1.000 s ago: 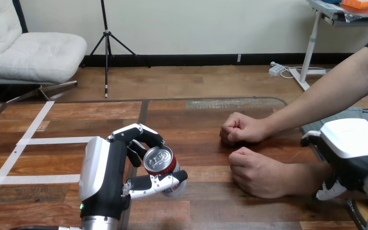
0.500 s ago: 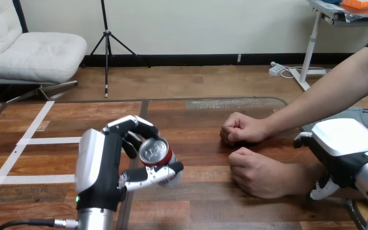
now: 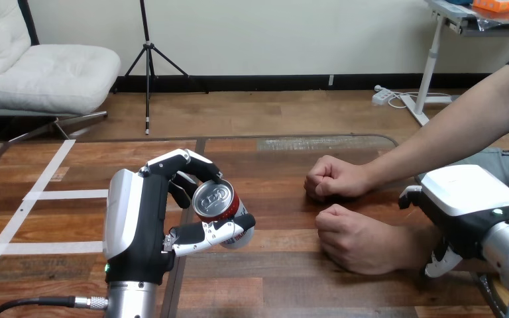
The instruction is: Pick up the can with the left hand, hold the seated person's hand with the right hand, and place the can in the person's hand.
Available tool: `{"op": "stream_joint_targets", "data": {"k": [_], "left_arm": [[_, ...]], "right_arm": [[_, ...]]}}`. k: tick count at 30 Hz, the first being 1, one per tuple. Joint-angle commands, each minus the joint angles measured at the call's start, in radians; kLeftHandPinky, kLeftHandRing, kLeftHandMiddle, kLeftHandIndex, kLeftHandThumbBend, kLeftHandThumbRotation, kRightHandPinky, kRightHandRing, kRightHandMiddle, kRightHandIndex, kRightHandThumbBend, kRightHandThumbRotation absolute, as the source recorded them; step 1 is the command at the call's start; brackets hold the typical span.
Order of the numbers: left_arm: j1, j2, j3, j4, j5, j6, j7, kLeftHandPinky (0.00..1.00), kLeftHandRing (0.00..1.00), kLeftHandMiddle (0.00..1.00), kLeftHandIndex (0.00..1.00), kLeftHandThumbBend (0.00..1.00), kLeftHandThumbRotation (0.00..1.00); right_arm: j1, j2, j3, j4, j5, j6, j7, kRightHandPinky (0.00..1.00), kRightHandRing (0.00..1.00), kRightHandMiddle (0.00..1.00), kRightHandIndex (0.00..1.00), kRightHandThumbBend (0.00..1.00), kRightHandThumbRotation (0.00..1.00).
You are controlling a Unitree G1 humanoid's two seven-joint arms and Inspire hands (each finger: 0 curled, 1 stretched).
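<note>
So the left hand [image 3: 139,222] sits in the lower left of the frame with its fingers [image 3: 182,162] curled over the top of the can [image 3: 217,203] and its thumb across its near side, so it's clamped on it properly. The can is red with a silver lid and sits left of centre, tilted so the lid faces up toward the camera. The lid looks sealed and I can't see what's inside. Its base is clear of the wooden table [image 3: 291,281].

The person's 2 hands are right of centre, both balled into fists on the table: the farther fist [image 3: 335,177] and the nearer fist [image 3: 351,238], close together but not touching.

The right hand [image 3: 467,199] is at the lower right, its white back up, right over the forearm behind the nearer fist. Honestly can't tell whether it's gripping that arm or just sitting there.
</note>
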Motion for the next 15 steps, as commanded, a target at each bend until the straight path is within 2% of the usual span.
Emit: {"op": "stream_joint_targets", "data": {"k": [1,15], "left_arm": [[-0.054,0.004,0.024,-0.035,-0.004,-0.031,0.018,0.29,0.35,0.41,0.42,0.79,0.0],[-0.043,0.007,0.036,-0.049,-0.007,-0.028,0.017,0.29,0.35,0.41,0.42,0.79,0.0]], "right_arm": [[-0.093,-0.03,0.018,0.01,-0.012,0.004,0.005,0.8,0.82,0.8,0.78,0.83,0.09],[-0.114,-0.033,0.047,0.021,-0.03,0.018,0.045,0.8,0.82,0.8,0.77,0.83,0.05]]}}
